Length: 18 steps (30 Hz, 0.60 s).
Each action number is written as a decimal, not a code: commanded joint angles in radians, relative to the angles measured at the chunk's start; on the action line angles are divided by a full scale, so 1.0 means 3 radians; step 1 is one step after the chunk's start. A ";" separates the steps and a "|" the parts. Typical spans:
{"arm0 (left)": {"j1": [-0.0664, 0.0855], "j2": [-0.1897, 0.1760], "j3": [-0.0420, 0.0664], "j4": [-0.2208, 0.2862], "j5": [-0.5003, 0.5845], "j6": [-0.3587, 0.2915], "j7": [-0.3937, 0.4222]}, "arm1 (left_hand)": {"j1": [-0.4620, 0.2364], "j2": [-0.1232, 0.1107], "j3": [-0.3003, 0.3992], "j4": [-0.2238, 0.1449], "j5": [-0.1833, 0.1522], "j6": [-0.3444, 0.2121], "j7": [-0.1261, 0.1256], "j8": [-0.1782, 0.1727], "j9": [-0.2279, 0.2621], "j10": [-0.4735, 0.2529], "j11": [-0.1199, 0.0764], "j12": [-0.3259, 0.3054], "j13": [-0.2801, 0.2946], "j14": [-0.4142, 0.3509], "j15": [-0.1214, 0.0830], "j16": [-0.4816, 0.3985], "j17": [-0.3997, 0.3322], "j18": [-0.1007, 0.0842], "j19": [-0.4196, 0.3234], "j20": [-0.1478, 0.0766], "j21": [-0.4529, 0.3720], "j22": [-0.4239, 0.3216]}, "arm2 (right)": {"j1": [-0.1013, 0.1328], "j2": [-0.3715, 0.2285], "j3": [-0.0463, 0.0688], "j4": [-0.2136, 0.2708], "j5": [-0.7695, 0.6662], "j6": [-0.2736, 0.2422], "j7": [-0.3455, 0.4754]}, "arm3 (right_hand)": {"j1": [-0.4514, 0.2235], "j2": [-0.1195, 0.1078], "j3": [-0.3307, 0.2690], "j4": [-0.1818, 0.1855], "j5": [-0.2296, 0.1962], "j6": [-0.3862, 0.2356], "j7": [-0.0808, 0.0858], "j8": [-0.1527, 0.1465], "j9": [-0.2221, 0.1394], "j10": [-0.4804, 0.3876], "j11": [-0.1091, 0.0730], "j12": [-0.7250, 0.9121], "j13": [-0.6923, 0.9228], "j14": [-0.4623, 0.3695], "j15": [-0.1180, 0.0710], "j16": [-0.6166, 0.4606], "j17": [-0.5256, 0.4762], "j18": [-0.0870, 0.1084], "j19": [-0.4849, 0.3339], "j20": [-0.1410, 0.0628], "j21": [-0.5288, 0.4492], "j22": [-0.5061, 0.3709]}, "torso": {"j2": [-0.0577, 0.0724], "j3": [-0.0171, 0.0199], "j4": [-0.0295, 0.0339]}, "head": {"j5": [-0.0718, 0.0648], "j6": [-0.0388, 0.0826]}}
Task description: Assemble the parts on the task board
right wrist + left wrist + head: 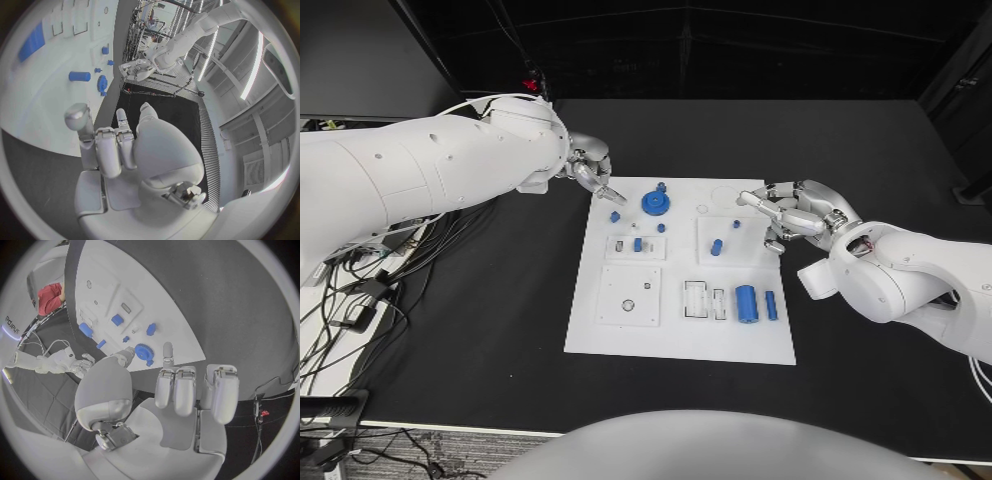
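Head view: the white task board (678, 330) lies in the middle of the black table (473, 370), its long sides running from near to far. Blue parts sit on it. A round blue gear (655, 204) stands near the far edge, with a small blue piece (615, 216) just to its left and another (661, 228) just nearer. A short blue peg (638, 244) stands in a small raised plate on the left half, and a blue peg (715, 247) lies tilted on a square plate on the right half. Toward the near right, a thick blue cylinder (747, 304) lies lengthwise, with a thinner blue bar (772, 305) just to its right; beside them on the left are narrow rectangular slots.

The left hand (589, 166) is at the board's far left corner, fingers pointing down toward the table and apart, grasping nothing. In the left wrist view its fingers (186, 390) hang loosely extended above the table, near the gear (143, 351).

The right hand (793, 213) is at the board's far right edge, fingers partly curled and spread over the board's edge, with nothing between them. In the right wrist view its fingers (109, 150) are over the board's edge, released.
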 commanded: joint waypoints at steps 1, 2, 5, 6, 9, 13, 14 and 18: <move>-0.0003 0.0047 0.0001 -0.0052 0.0041 0.0335 -0.0067 | -0.0012 0.0016 -0.0020 -0.0002 -0.0004 -0.0023 0.0003 0.0027 0.0027 0.0352 -0.0018 -0.0004 0.0877 0.0356 -0.0027 0.0003 0.0878 -0.0022 0.0356 -0.0029 0.0011 0.0878 | 0.0004 0.0000 0.0002 0.0002 -0.0008 0.0022 0.0021 | 0.0030 0.0012 -0.0022 -0.0005 0.0023 -0.0023 -0.0002 0.0017 -0.0003 0.0366 0.0004 -0.0013 0.0379 0.0188 0.0001 -0.0002 0.0600 0.0018 -0.0020 0.0000 -0.0007 0.0001 | 0.0002 0.0002 0.0003 | -0.0010 -0.0002; -0.0007 0.0063 0.0001 -0.0065 0.0041 0.0355 -0.0066 | -0.0006 0.0018 -0.0021 -0.0002 -0.0004 -0.0027 0.0002 0.0040 0.0042 0.0352 -0.0019 -0.0004 0.0877 0.0356 -0.0028 0.0003 0.0878 -0.0022 0.0356 -0.0031 0.0011 0.0878 | 0.0004 0.0001 0.0002 0.0001 -0.0008 0.0021 0.0021 | 0.0030 0.0012 -0.0022 -0.0005 0.0023 -0.0023 -0.0002 0.0017 -0.0003 0.0366 0.0004 -0.0013 0.0379 0.0188 0.0001 -0.0002 0.0600 0.0018 -0.0020 0.0000 -0.0007 0.0001 | 0.0001 0.0004 0.0007 | -0.0010 -0.0006; -0.0017 0.0116 0.0001 -0.0114 0.0040 0.0410 -0.0060 | -0.0002 0.0020 -0.0020 -0.0002 -0.0004 -0.0036 0.0001 0.0054 0.0060 0.0352 -0.0020 -0.0004 0.0877 0.0356 -0.0030 0.0003 0.0878 -0.0022 0.0356 -0.0033 0.0011 0.0878 | 0.0004 0.0006 0.0002 0.0001 -0.0008 0.0021 0.0022 | 0.0030 0.0012 -0.0022 -0.0005 0.0023 -0.0023 -0.0002 0.0017 -0.0003 0.0366 0.0004 -0.0013 0.0379 0.0188 0.0001 -0.0002 0.0600 0.0018 -0.0020 0.0000 -0.0007 0.0001 | 0.0000 0.0001 0.0001 | -0.0007 -0.0008; -0.0020 0.0132 0.0001 -0.0130 0.0040 0.0430 -0.0061 | -0.0002 0.0020 -0.0020 -0.0002 -0.0004 -0.0037 0.0001 0.0055 0.0061 0.0352 -0.0020 -0.0004 0.0877 0.0356 -0.0030 0.0003 0.0878 -0.0022 0.0356 -0.0033 0.0011 0.0878 | 0.0004 0.0007 0.0002 0.0001 -0.0008 0.0021 0.0021 | 0.0030 0.0012 -0.0022 -0.0005 0.0023 -0.0023 -0.0002 0.0017 -0.0003 0.0366 0.0004 -0.0013 0.0379 0.0188 0.0001 -0.0002 0.0600 0.0018 -0.0020 0.0000 -0.0007 0.0001 | 0.0000 0.0002 0.0001 | -0.0008 -0.0008; -0.0029 0.0164 0.0001 -0.0160 0.0040 0.0490 -0.0082 | -0.0007 0.0020 -0.0024 -0.0001 -0.0004 -0.0056 0.0000 0.0068 0.0082 0.0352 -0.0021 -0.0004 0.0877 0.0356 -0.0031 0.0003 0.0878 -0.0022 0.0356 -0.0035 0.0011 0.0878 | 0.0004 0.0008 0.0002 0.0004 -0.0008 0.0020 0.0020 | 0.0030 0.0012 -0.0022 -0.0005 0.0023 -0.0023 -0.0002 0.0017 -0.0003 0.0366 0.0004 -0.0013 0.0379 0.0188 0.0001 -0.0002 0.0600 0.0018 -0.0020 0.0000 -0.0007 0.0001 | 0.0000 0.0006 0.0000 | -0.0013 -0.0010; -0.0037 0.0193 0.0001 -0.0187 0.0040 0.0566 -0.0109 | -0.0037 0.0019 -0.0034 0.0001 -0.0004 -0.0073 -0.0002 0.0079 0.0104 0.0352 -0.0023 -0.0004 0.0877 0.0356 -0.0033 0.0003 0.0878 -0.0022 0.0356 -0.0035 0.0011 0.0878 | 0.0004 0.0003 0.0002 0.0010 -0.0008 0.0013 0.0016 | 0.0030 0.0012 -0.0022 -0.0005 0.0023 -0.0024 -0.0002 0.0018 -0.0003 0.0366 0.0004 -0.0013 0.0379 0.0188 0.0001 -0.0002 0.0600 0.0018 -0.0019 0.0000 -0.0007 0.0001 | 0.0002 0.0005 0.0000 | -0.0007 -0.0013; -0.0040 0.0201 0.0001 -0.0193 0.0040 0.0576 -0.0107 | -0.0038 0.0021 -0.0033 0.0001 -0.0004 -0.0074 -0.0002 0.0080 0.0106 0.0352 -0.0023 -0.0004 0.0877 0.0356 -0.0033 0.0003 0.0878 -0.0022 0.0356 -0.0036 0.0011 0.0878 | 0.0004 0.0002 0.0002 0.0010 -0.0008 0.0012 0.0015 | 0.0030 0.0011 -0.0024 -0.0005 0.0023 -0.0024 -0.0002 0.0020 -0.0003 0.0366 0.0004 -0.0013 0.0379 0.0186 0.0001 -0.0003 0.0597 0.0018 -0.0019 0.0000 -0.0006 0.0003 | -0.0001 0.0006 0.0004 | -0.0009 -0.0016; -0.0054 0.0230 0.0001 -0.0214 0.0040 0.0593 -0.0090 | -0.0038 0.0029 -0.0027 -0.0001 -0.0004 -0.0076 -0.0002 0.0083 0.0112 0.0352 -0.0023 -0.0004 0.0877 0.0356 -0.0034 0.0003 0.0878 -0.0022 0.0356 -0.0036 0.0011 0.0878 | 0.0004 0.0004 0.0002 0.0012 -0.0008 0.0013 0.0015 | 0.0031 0.0011 -0.0024 -0.0005 0.0023 -0.0024 -0.0002 0.0020 -0.0003 0.0366 0.0004 -0.0013 0.0379 0.0186 0.0001 -0.0004 0.0597 0.0018 -0.0018 0.0000 -0.0006 0.0003 | -0.0001 0.0001 0.0004 | -0.0017 -0.0020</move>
